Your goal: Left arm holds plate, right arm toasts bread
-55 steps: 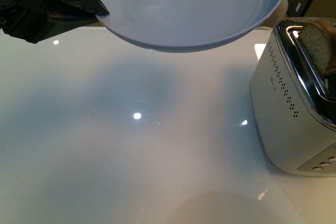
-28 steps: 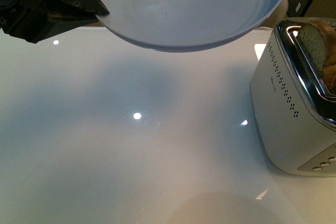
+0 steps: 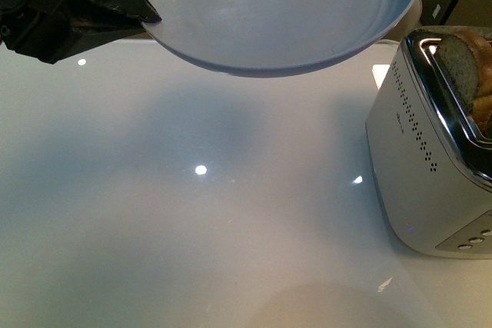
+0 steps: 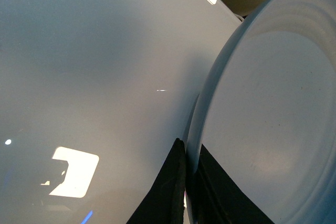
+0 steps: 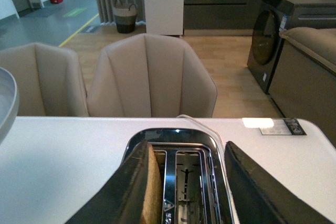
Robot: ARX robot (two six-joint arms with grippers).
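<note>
My left gripper (image 3: 147, 14) is shut on the near rim of the pale blue-white plate (image 3: 277, 13) and holds it in the air over the table's far side. The left wrist view shows its black fingers (image 4: 173, 187) pinching the plate's rim (image 4: 207, 108) from both sides. The brown bread (image 3: 460, 67) stands upright in the toaster (image 3: 430, 167) at the right and sticks out of the slot. My right gripper (image 5: 186, 148) hovers open straddling the toaster's top (image 5: 178, 136). The bread (image 5: 152, 192) sits in one slot, close against one finger's inner face.
The glossy white table (image 3: 200, 228) spreads below the plate. A second toaster slot (image 5: 188, 182) holds nothing. Beige chairs (image 5: 152, 77) stand behind the table's far edge. The plate's edge (image 5: 7, 103) shows at the side of the right wrist view.
The bread slice shows more fully in the toaster slot than earlier. The plate and left gripper have barely moved.
</note>
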